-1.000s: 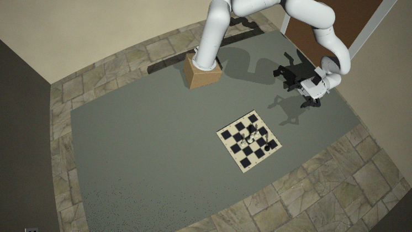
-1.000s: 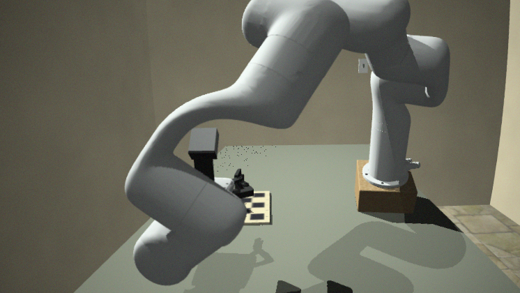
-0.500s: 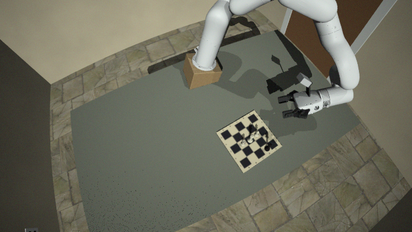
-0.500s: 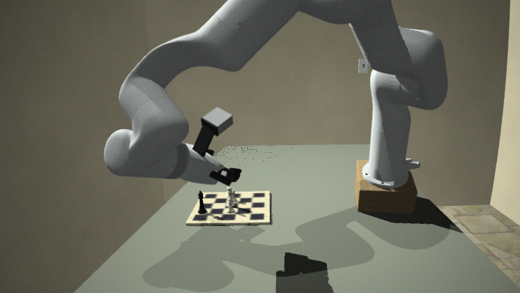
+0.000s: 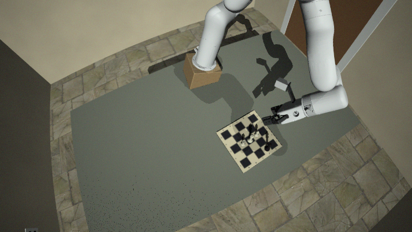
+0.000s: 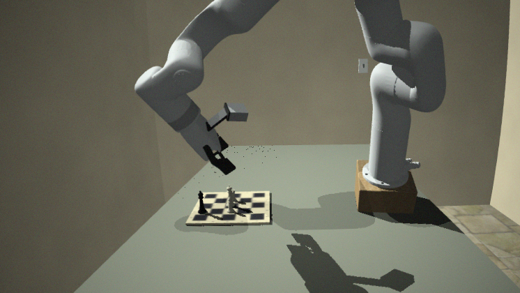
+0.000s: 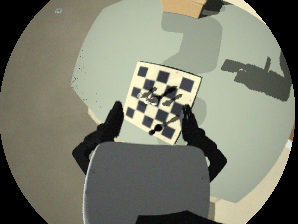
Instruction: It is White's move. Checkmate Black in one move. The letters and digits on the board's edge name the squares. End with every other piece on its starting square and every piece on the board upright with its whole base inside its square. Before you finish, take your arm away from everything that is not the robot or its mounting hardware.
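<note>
While gripper (image 5: 270,119) hangs spread, empty, over chessboard (image 5: 233,161), edge lettering unreadable.

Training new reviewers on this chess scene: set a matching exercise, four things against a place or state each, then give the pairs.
Things:
1. end effector
2. black piece
3. white piece
4. wooden block

Places or states:
A. under the arm's foot
B. open, empty, hanging above the chessboard
C. upright near the board's middle
D. upright alone at the board's edge, apart from the other pieces

Pairs: 1-B, 2-D, 3-C, 4-A
</note>
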Controlling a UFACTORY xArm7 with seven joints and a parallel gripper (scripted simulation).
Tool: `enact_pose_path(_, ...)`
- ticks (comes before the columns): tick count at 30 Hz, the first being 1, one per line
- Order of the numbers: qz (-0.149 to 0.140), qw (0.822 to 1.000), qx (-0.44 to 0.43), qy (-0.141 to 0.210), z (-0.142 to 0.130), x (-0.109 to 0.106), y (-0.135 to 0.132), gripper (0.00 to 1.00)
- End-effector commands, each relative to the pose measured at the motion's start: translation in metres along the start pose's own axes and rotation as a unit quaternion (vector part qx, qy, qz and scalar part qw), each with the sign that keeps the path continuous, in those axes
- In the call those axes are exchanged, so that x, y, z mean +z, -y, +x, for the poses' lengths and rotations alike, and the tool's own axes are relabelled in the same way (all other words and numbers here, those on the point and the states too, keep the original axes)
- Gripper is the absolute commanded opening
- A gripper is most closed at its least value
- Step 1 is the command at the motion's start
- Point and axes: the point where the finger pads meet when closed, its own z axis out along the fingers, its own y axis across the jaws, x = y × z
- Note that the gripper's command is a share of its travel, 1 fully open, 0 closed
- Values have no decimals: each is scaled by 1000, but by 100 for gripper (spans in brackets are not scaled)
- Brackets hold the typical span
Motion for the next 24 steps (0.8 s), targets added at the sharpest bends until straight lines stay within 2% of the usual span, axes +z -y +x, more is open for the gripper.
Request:
enact_pose_path(1, -84, 991, 69, 79, -1, 15, 26, 100)
enact_pose_path(3, -84, 991, 69, 79, -1, 15, 26, 100)
enact_pose_path(4, -123, 981, 104, 107, -1, 22, 39, 100)
enact_pose_path(6, -123, 981, 104, 107, -1, 22, 39, 100)
enact_pose_path(7, -159, 968, 138, 133, -1, 29, 51, 100)
enact_pose_path(8, -159, 968, 138, 133, -1, 29, 51, 100)
enact_pose_path(9, -190, 955, 165, 155, -1, 35, 61, 100)
enact_pose_path(10, -190, 955, 165, 155, -1, 35, 61, 100)
enact_pose_path(11, -214, 944, 186, 171, -1, 39, 68, 100)
enact_pose_path(14, -214, 944, 186, 171, -1, 39, 68, 100)
enact_pose_path(16, -248, 924, 217, 196, -1, 46, 79, 100)
enact_pose_path(24, -287, 899, 246, 220, -2, 54, 89, 100)
